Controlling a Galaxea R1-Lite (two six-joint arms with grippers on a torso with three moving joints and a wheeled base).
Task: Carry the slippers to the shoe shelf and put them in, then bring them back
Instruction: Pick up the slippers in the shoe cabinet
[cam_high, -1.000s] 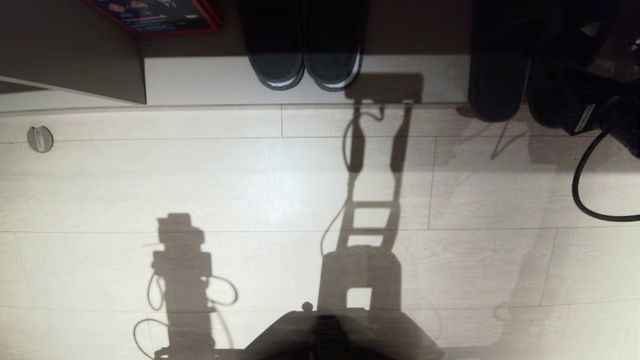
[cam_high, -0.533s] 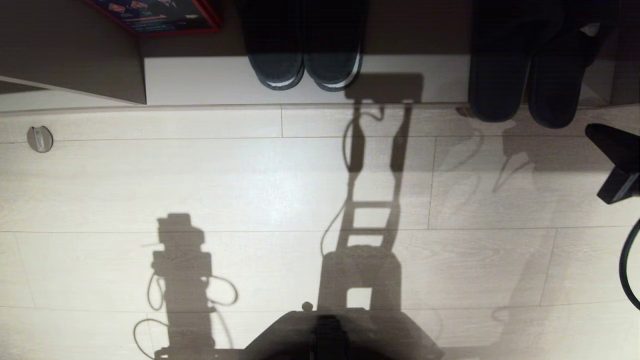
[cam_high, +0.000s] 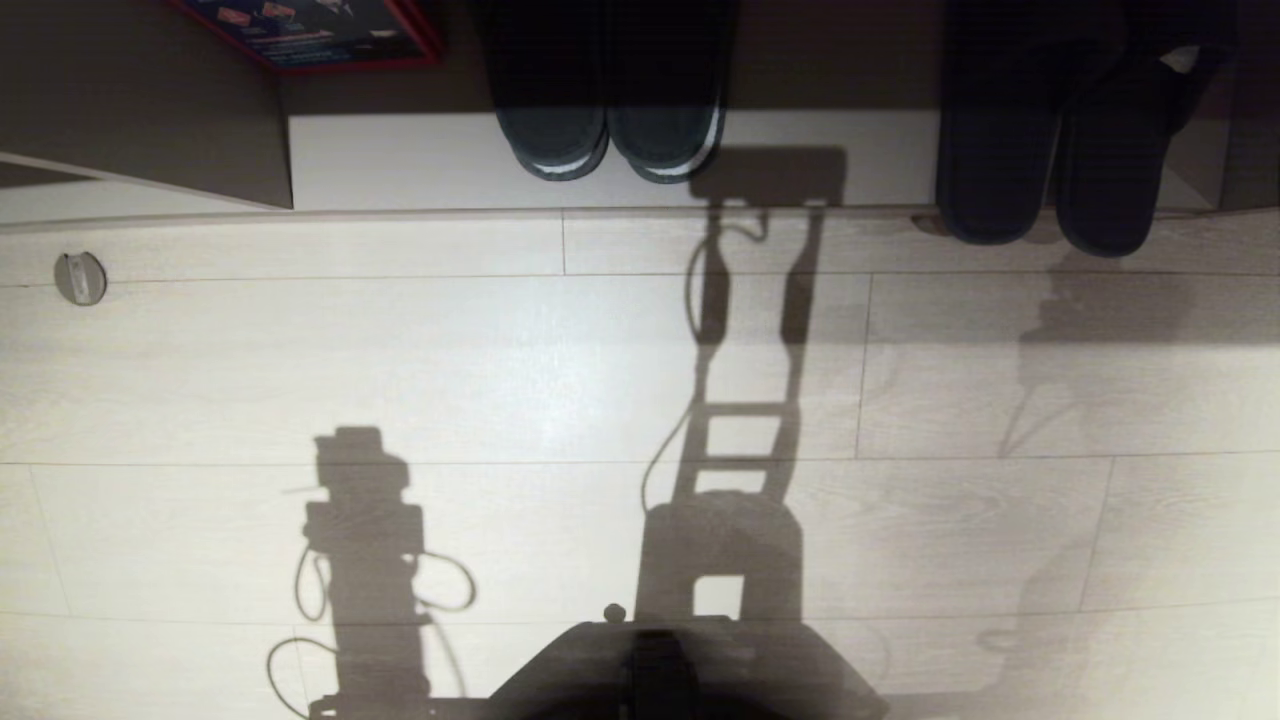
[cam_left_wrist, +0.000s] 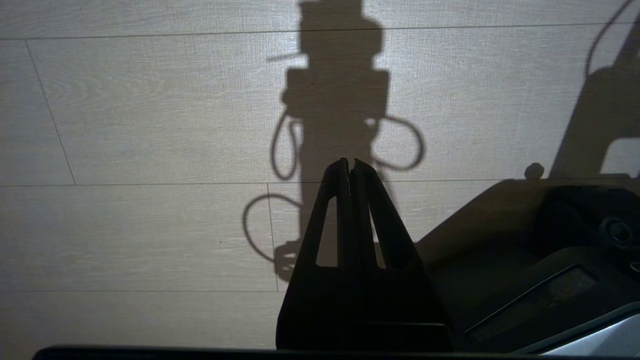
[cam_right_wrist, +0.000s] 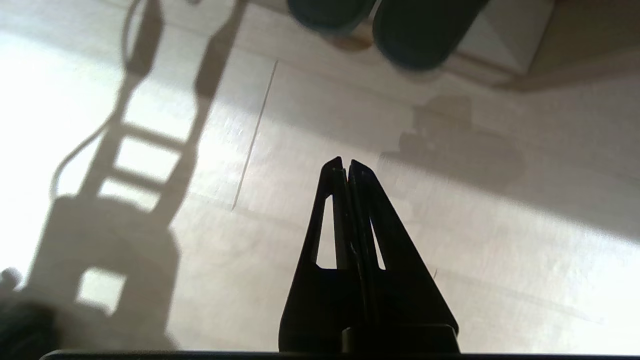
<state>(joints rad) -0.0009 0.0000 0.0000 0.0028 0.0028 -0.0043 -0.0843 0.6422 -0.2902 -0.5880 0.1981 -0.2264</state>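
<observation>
Slate-grey fabric slippers (cam_high: 1055, 150) set side by side in the shoe shelf (cam_high: 610, 160), rounded ends overhanging its front edge.

Pale wood-grain plank floor (cam_high: 500, 370) is seen below the shelf, matte with a soft sheen and thin seam lines, crossed by hard shadows of the robot. The shelf's flat beige laminate base board is lit at the front; its interior is shadowed. A second, darker pair of slippers (cam_high: 612, 120) with white-striped sole rims is seen left of the grey pair, well apart. A red-edged box (cam_high: 320, 35) lies in the far left corner. The right pincer (cam_right_wrist: 346, 167) is seen over bare floor, tapered black fingers pressed together, nothing held. The left pincer (cam_left_wrist: 349, 167) is likewise closed and empty, over the floor beside the robot's base.
</observation>
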